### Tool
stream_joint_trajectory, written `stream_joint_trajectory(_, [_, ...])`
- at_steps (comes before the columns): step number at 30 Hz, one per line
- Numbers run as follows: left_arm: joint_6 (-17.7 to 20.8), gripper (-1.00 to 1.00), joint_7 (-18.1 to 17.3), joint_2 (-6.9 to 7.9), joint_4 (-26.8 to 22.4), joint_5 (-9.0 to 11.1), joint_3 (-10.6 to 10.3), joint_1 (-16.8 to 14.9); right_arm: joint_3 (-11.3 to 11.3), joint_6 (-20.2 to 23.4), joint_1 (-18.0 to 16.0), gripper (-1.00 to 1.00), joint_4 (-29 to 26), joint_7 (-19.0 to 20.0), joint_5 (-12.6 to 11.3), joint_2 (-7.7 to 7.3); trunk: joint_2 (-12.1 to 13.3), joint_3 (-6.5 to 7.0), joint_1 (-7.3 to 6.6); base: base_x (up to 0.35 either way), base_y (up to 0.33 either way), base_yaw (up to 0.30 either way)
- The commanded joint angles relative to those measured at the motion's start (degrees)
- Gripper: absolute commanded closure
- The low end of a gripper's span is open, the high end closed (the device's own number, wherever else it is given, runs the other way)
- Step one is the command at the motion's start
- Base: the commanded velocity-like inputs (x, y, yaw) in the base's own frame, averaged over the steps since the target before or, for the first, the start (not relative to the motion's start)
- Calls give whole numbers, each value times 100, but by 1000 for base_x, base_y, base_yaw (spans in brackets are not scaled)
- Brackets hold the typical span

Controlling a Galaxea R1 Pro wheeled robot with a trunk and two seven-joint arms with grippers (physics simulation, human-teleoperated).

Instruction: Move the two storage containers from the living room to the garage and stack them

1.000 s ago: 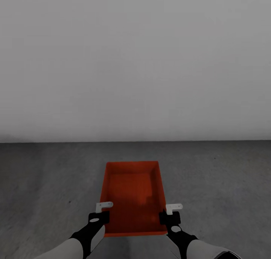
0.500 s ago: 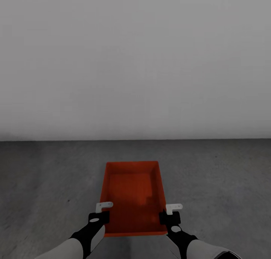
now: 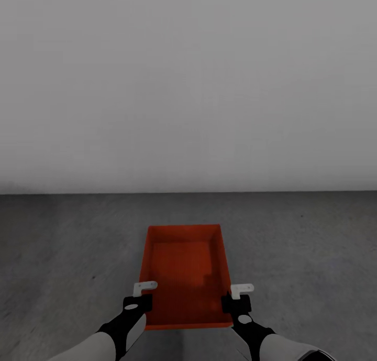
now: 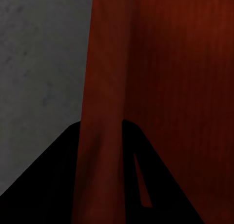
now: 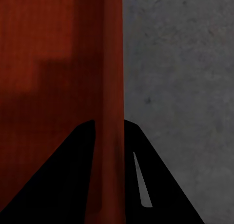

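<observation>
Line where plain pale grey wall [image 3: 188, 88] meets dark grey rough concrete floor [image 3: 63, 245] sits slightly higher than before: whole head view shifted, camera moved. Speckles in concrete drifted too.

Dim, flat, even light; soft grainy render, wrist views murky and dark.
</observation>
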Motion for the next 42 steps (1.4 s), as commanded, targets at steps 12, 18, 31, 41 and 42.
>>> stream_joint_trajectory(12, [-8, 100, 26, -3, -31, -22, 16, -4, -366, 71, -5, 100, 29, -20, -250, 0, -484, -219, 263, 0, 0, 0])
stream_joint_trajectory(18, [-8, 100, 26, -3, -29, -21, 17, -4, -366, 68, -5, 100, 29, -20, -250, 0, -725, -327, 395, 0, 0, 0])
stream_joint_trajectory(31, [-8, 100, 26, -3, -31, -20, 18, -4, -366, 67, -5, 100, 29, -20, -250, 0, -1126, -507, 615, 0, 0, 0])
stream_joint_trajectory(41, [-8, 100, 26, -3, -31, -22, 17, -4, -366, 74, -5, 100, 29, -20, -250, -1, -1126, -507, 615, 0, 0, 0])
stream_joint_trajectory(42, [-8, 100, 26, -3, -31, -21, 15, -4, -366, 75, -5, 100, 29, -20, -250, -2, -1126, -507, 615, 0, 0, 0])
